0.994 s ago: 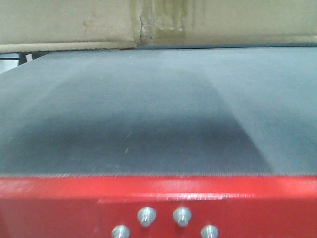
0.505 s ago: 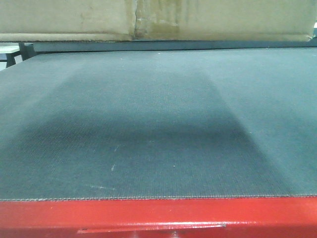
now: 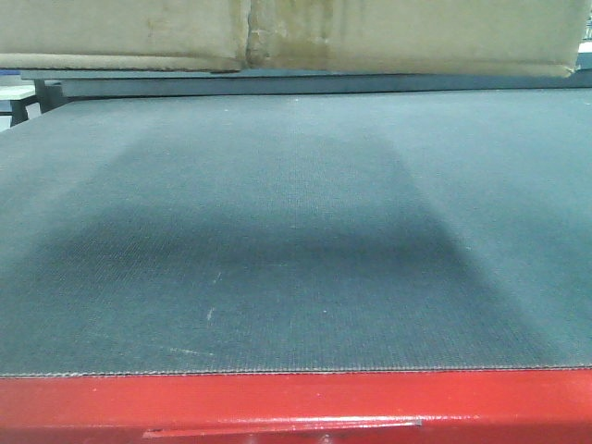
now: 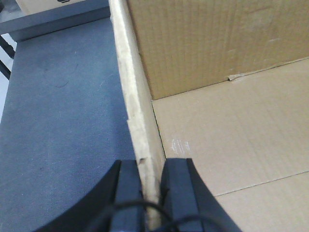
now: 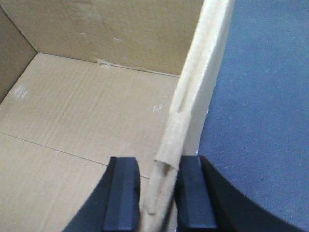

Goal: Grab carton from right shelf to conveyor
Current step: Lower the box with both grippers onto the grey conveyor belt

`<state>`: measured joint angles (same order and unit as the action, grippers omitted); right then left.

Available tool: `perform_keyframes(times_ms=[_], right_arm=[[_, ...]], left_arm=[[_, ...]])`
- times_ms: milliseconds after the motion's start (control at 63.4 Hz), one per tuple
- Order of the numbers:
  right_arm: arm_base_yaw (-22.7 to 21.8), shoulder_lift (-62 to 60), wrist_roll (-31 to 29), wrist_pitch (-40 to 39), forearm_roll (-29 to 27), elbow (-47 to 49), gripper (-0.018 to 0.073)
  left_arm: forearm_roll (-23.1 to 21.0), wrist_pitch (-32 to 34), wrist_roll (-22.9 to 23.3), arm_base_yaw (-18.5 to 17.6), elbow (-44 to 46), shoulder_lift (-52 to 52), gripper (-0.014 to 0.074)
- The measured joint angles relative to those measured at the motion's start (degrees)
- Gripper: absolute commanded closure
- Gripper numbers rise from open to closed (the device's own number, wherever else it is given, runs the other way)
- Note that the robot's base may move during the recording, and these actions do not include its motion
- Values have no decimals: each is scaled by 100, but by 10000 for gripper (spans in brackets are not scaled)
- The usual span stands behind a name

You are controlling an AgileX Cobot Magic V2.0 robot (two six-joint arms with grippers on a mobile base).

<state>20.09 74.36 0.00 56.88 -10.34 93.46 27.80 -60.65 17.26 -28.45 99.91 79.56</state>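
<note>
The brown carton (image 3: 139, 32) hangs along the top of the front view, its lower edge just above the far part of the conveyor's dark grey belt (image 3: 296, 231). The red front frame (image 3: 296, 402) runs along the bottom. My left gripper (image 4: 152, 174) is shut on the carton's left wall (image 4: 135, 87), one finger inside the open carton (image 4: 231, 130) and one outside over the belt (image 4: 63, 106). My right gripper (image 5: 159, 179) is shut on the carton's right wall (image 5: 200, 82), with the carton floor (image 5: 87, 111) on its left and the belt (image 5: 265, 106) on its right. The right shelf is out of view.
A dark frame leg (image 3: 37, 92) stands beyond the belt's far left corner. A grey ledge (image 4: 58, 21) runs behind the belt in the left wrist view, with part of another cardboard box (image 4: 43, 5) above it.
The front view has shifted forward: the red frame's bolts have dropped out of sight and more belt shows. The carton's lower edge has risen a little in the frame.
</note>
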Motion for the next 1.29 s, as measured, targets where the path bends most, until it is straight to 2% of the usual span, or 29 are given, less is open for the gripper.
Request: perform_keyframes(times_ms=[1057, 1120, 1293], right_arm=[[0, 27, 0, -104, 23, 0, 629], [0, 85, 0, -231, 23, 0, 629], [-116, 586, 0, -550, 58, 0, 629]], left_arm=[[21, 239, 0, 36, 0, 47, 613], [-87, 277, 0, 149, 0, 118, 613], [-790, 475, -10, 664, 0, 604, 613]])
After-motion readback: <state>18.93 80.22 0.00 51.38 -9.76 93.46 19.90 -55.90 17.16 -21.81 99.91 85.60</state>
